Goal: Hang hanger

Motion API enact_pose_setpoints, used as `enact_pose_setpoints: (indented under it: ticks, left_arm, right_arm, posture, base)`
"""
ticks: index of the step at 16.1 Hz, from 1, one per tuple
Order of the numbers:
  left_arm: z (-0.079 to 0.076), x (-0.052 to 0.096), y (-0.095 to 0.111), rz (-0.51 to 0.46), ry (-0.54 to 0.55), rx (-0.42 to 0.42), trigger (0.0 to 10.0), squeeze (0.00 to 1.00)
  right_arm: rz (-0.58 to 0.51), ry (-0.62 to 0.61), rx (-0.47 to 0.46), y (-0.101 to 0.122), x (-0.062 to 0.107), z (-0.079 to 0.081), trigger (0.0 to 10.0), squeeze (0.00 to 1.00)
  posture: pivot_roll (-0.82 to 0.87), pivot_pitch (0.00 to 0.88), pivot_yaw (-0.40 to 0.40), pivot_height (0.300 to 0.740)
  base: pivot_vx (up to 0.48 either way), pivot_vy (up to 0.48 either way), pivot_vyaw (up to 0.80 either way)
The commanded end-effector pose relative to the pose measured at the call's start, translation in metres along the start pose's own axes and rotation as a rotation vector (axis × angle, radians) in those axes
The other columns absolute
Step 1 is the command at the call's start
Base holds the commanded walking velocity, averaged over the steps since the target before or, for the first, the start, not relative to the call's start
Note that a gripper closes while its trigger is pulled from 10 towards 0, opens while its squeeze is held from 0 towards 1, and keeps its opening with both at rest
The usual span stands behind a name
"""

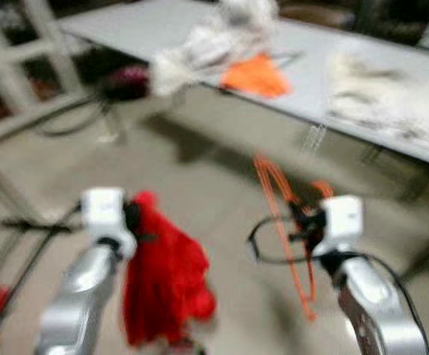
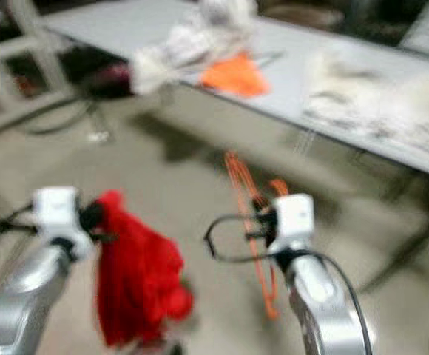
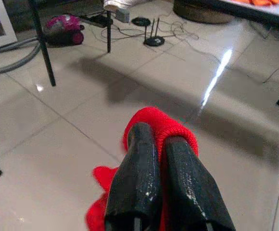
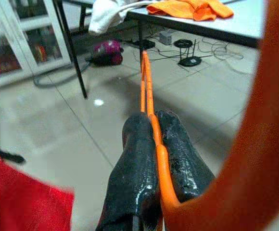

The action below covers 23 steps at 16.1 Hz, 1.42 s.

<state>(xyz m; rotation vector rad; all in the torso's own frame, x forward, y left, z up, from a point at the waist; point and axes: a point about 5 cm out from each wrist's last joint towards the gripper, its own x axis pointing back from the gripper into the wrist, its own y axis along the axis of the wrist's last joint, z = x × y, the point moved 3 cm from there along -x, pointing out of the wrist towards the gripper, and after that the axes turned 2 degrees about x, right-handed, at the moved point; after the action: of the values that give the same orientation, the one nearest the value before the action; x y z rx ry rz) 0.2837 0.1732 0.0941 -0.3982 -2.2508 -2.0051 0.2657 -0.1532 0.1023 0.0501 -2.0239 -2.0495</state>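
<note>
My right gripper (image 4: pixel 151 132) is shut on an orange plastic hanger (image 1: pixel 277 194), which I hold up in front of me; the thin orange bar runs between the black fingers (image 4: pixel 134 159). My left gripper (image 3: pixel 156 139) is shut on a red knitted garment (image 1: pixel 163 274) that hangs down from it above the tiled floor. Both arms are raised side by side, the garment to the left of the hanger. The eye views are blurred.
A long grey table (image 1: pixel 163 29) stands ahead with white clothes (image 1: pixel 207 48) and an orange cloth (image 1: pixel 255 74) on it. A pink vacuum cleaner (image 3: pixel 62 31) with hose and cables lies on the floor under it. White glass-door cabinets (image 4: pixel 14 43) stand at the left.
</note>
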Motion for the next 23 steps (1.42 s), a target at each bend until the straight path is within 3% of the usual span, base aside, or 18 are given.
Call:
enact_pose_setpoints:
  ticks: [1,4,7,10,13,17,21,23]
  left_arm:
    - [-0.004,-0.004,0.011,-0.042,-0.030,-0.019,10.0,0.00]
    - [-0.015,-0.003,0.023,-0.118,-0.054,-0.108,10.0,0.00]
    - [-0.005,0.006,0.019,-0.117,0.004,-0.133,10.0,0.00]
    - [0.000,0.017,0.020,-0.113,0.057,-0.116,10.0,0.00]
    - [0.008,0.016,0.024,-0.114,0.096,-0.152,10.0,0.00]
    - [-0.003,0.004,0.036,-0.145,0.020,-0.182,10.0,0.00]
    - [0.000,-0.001,0.043,-0.151,0.020,-0.211,10.0,0.00]
    - [0.000,-0.003,0.054,-0.170,-0.001,-0.285,10.0,0.00]
  right_arm:
    - [-0.011,-0.028,-0.018,0.004,0.004,-0.002,10.0,0.00]
    - [0.000,0.150,0.021,0.007,0.004,0.024,10.0,0.00]
    - [-0.028,0.279,0.012,0.015,-0.007,0.048,10.0,0.00]
    - [-0.019,0.277,0.023,0.016,-0.020,0.042,10.0,0.00]
    - [-0.062,0.219,0.010,0.030,-0.036,0.037,10.0,0.00]
    - [-0.072,0.192,-0.004,0.029,-0.027,0.034,10.0,0.00]
    - [-0.071,0.160,-0.020,0.027,-0.017,0.033,10.0,0.00]
    - [-0.073,0.178,-0.015,0.031,-0.018,0.038,10.0,0.00]
  posture:
    - [-0.03,0.048,0.089,0.740]
    - [0.00,0.032,0.063,0.740]
    - [0.06,0.023,0.005,0.740]
    - [0.11,0.014,-0.067,0.740]
    - [0.11,0.010,-0.061,0.740]
    - [0.09,0.031,-0.011,0.740]
    - [0.09,0.051,-0.003,0.740]
    - [0.09,0.068,-0.021,0.740]
  base:
    - [0.000,0.000,0.80]
    - [0.000,0.000,0.80]
    - [0.000,0.000,0.80]
    - [0.000,0.000,0.80]
    - [0.000,0.000,0.80]
    - [0.000,0.000,0.80]
    - [0.000,0.000,0.80]
    - [0.000,0.000,0.80]
